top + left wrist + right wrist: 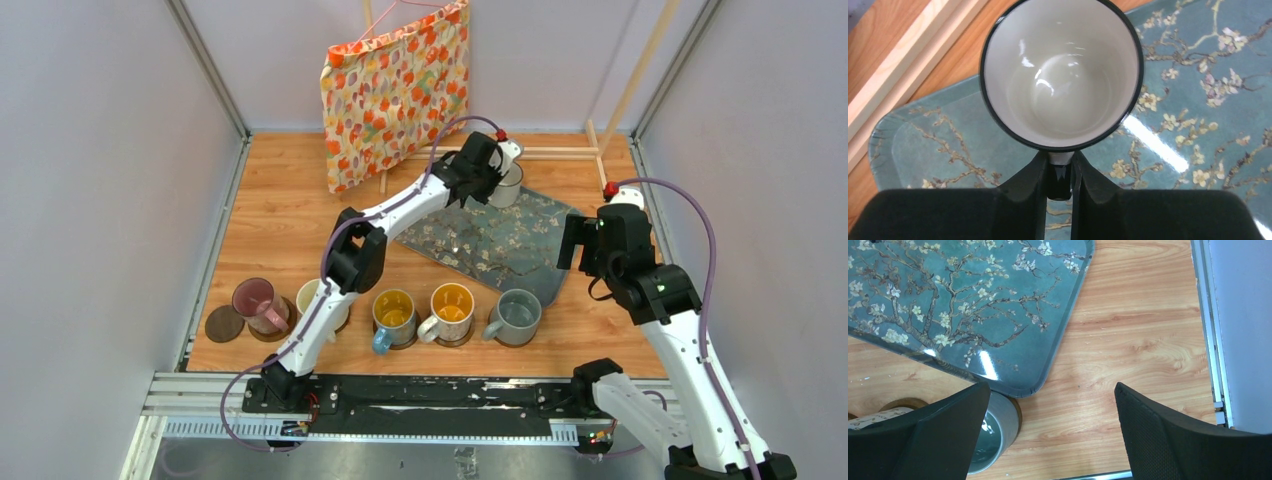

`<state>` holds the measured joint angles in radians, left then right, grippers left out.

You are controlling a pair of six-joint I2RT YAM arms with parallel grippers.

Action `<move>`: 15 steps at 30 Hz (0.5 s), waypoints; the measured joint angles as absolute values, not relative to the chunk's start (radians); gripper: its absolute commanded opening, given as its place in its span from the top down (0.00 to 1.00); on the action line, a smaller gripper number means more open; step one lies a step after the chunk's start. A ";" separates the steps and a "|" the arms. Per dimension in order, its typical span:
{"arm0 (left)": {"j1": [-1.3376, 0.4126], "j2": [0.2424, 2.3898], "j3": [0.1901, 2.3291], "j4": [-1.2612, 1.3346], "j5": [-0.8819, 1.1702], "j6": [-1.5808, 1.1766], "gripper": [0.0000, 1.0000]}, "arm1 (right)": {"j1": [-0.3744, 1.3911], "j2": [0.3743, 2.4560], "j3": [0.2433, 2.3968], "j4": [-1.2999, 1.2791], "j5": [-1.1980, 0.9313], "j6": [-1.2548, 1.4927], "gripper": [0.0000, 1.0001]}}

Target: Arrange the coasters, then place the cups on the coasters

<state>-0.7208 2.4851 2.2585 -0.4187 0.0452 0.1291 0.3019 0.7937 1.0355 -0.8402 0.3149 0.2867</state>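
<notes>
At 12 o'clock on the glossy floral tray (pixel 1198 150), the left gripper (pixel 1059 172) is clenched on the handle of the round, glazed white cup (pixel 1062 75) with a dark rim; the right gripper (pixel 1050 435) hangs released over the woodgrain table (pixel 1128 340) at 2 o'clock of the grey cup (pixel 998 432).

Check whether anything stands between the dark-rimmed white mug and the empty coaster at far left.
The pink mug and cream mug stand along the straight line from the dark-rimmed white mug to the empty coaster; likely carry it above them.
</notes>
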 measured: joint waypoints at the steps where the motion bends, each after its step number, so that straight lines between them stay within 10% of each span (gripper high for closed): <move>1: -0.723 2.486 2.259 -0.422 0.045 0.127 0.97 | 0.302 0.794 1.036 -0.840 0.315 0.287 0.00; 15: -0.737 2.323 1.977 -0.289 -0.072 0.081 1.00 | 0.302 0.794 1.036 -0.840 0.314 0.286 0.00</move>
